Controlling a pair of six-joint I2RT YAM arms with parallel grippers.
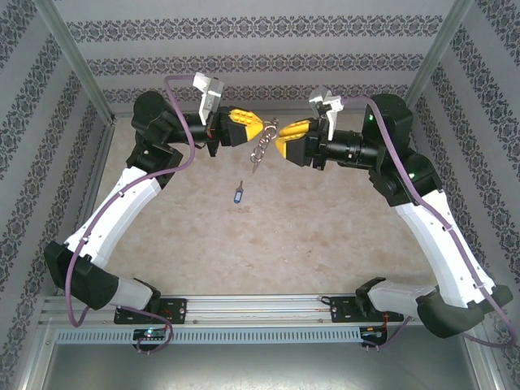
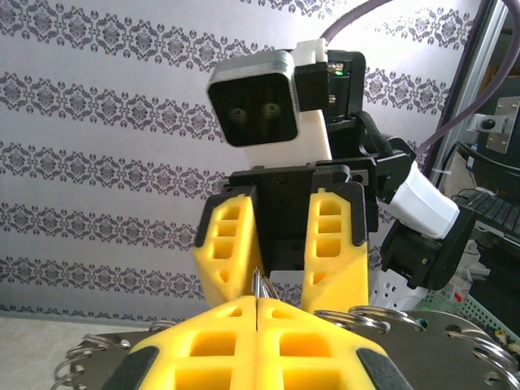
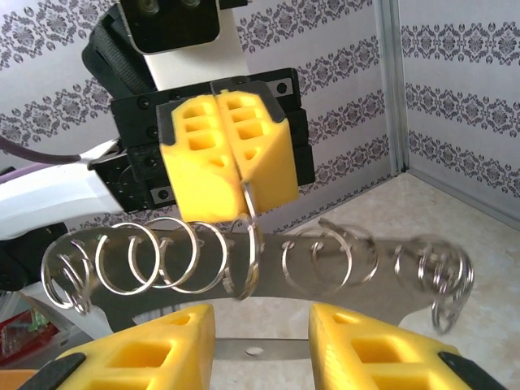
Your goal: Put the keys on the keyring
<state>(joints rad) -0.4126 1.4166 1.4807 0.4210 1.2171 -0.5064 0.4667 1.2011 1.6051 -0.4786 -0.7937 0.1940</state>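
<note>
Left gripper (image 1: 260, 128) is clamping down tight, jaws fully together, and it is pinching one wire ring (image 3: 253, 244) of the keyring (image 1: 262, 146) right at the fingertips. From the right wrist, that same left gripper (image 3: 238, 195) is showing its two yellow fingers pressed flat against each other, with the thin ring dangling out from between them. Beneath it the keyring (image 3: 325, 286) is stretching sideways as a flat grey metal strip with a whole row of wire loops strung along it. From above, the keyring is hanging between the two grippers, trailing down like a short chain.

Facing it, the right gripper (image 1: 281, 136) is standing with its jaws apart and gripping nothing. Its own fingers (image 3: 162, 349) are sitting on either side of the view with a clear gap between them, and the strip is running across just beyond. In the left wrist view the left gripper (image 2: 258, 302) is pointing straight at the right gripper (image 2: 280, 276), and the pinched bit of metal is sticking up in front of that open gap.

Down on the table (image 1: 341, 236), the key (image 1: 237, 193) with its blue head is lying by itself. It is sitting nearer the arm bases than the keyring and a little to its left, well apart from both grippers.

A purple cable (image 2: 367, 15) is arching off the right wrist, and patterned wallpaper (image 1: 260, 32) is wrapping the walls around the table
</note>
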